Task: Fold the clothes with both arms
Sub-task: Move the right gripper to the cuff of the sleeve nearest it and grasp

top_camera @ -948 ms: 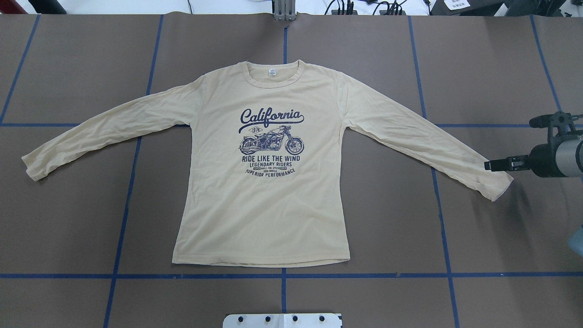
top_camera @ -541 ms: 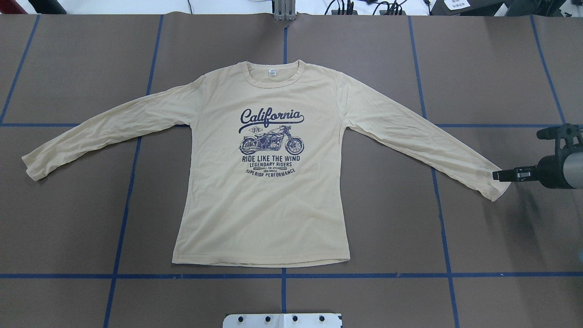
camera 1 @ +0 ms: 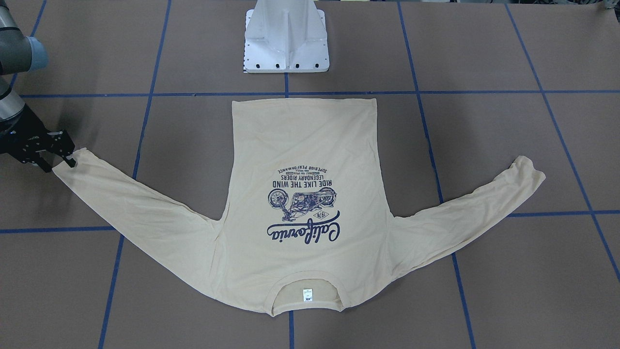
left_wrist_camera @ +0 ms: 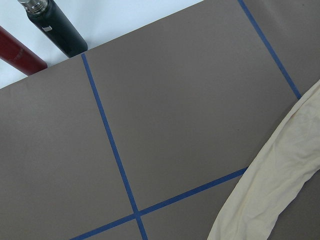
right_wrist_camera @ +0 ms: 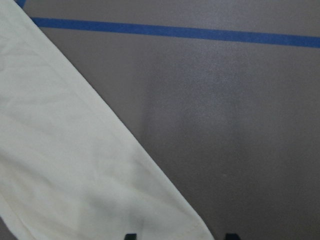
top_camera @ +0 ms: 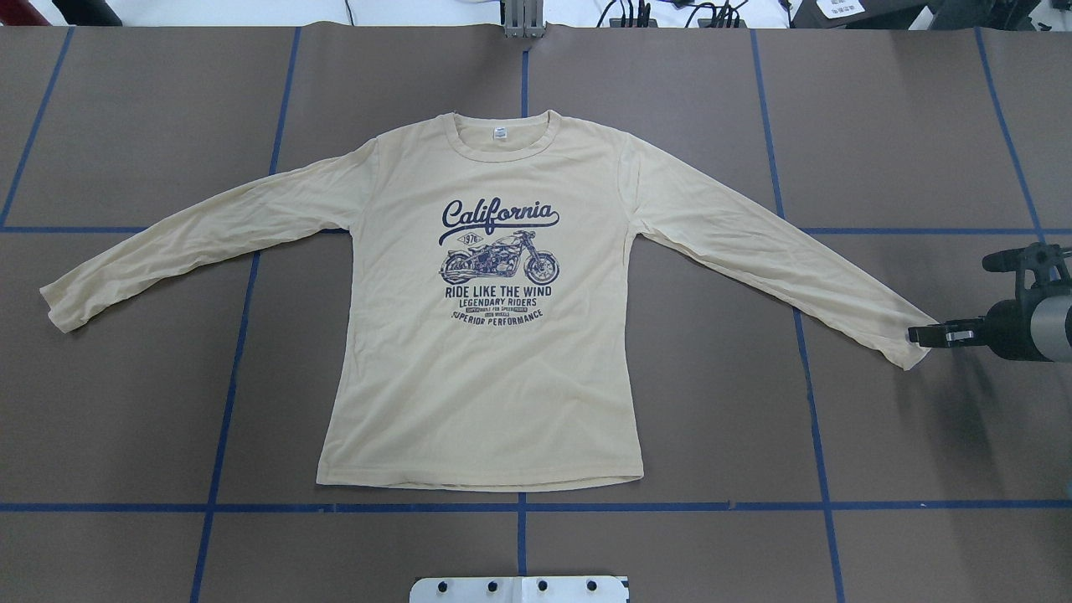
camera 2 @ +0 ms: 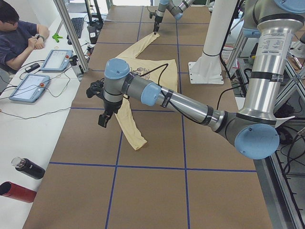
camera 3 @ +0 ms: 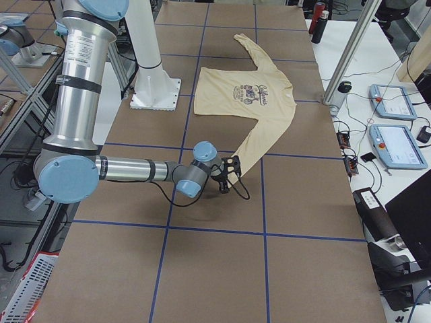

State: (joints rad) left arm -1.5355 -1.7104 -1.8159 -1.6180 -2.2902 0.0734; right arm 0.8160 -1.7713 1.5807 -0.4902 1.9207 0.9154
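Opening step: the long-sleeved T-shirt [top_camera: 477, 377] lies flat, print up, mid-tabletop [top_camera: 712, 419], collar toward 12 o'clock in the overhead view. The right pincer [top_camera: 919, 335], released, straddles the sleeve cuff [top_camera: 909, 350] at 3 o'clock; it probably needs to clench there next. The left pincer [camera 2: 102, 119] hovers near the 9 o'clock sleeve, and its state cannot be told.

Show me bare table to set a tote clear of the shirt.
Free: the band beyond the collar; the wedges between the shirt torso and the left sleeve or right sleeve. Crowded: the right cuff, with the right claw at it.
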